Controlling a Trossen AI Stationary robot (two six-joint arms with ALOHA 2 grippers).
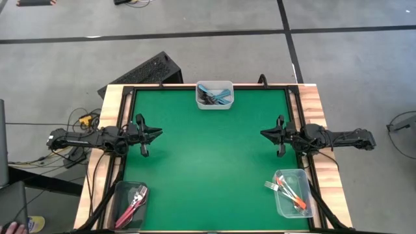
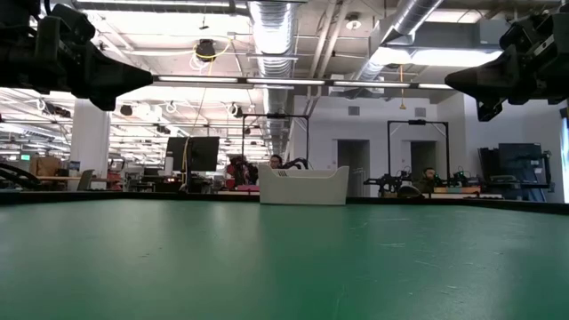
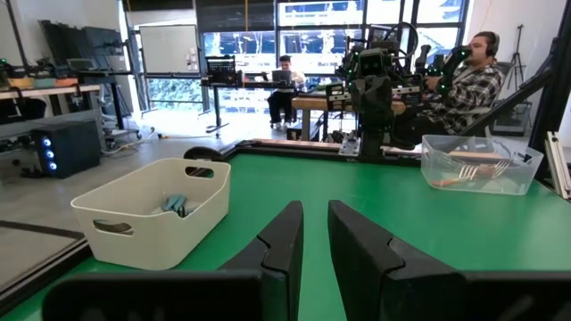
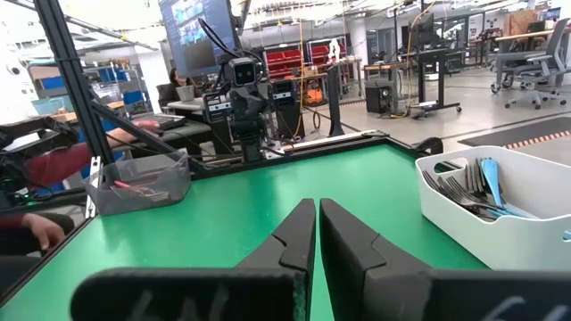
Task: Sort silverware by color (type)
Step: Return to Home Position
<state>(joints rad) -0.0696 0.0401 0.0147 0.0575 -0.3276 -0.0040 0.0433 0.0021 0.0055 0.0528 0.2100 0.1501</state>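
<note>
Over the green surface (image 1: 208, 162), at its side edges, left jaws and right jaws hang raised, both nearly closed and empty. Blue forks (image 1: 218, 95) lie in the white bin (image 1: 214, 106). Pink-red forks (image 1: 136, 198) fill the left clear container (image 1: 123, 187), orange forks (image 1: 294, 194) the right clear container (image 1: 286, 173). Sorting looks finished; homing step, I judge. Next: settle the arms, no grasp needed.

- A flat green mat (image 1: 211, 162) covers the wood-edged table.
- A white rectangular plastic bin (image 1: 214, 106) sits centred at the mat's far edge.
- A clear rectangular plastic container (image 1: 123, 192) sits at one near corner, a second clear container (image 1: 286, 208) at the other.
- A black slatted panel (image 1: 146, 70), possibly a keyboard, lies on the floor.
</note>
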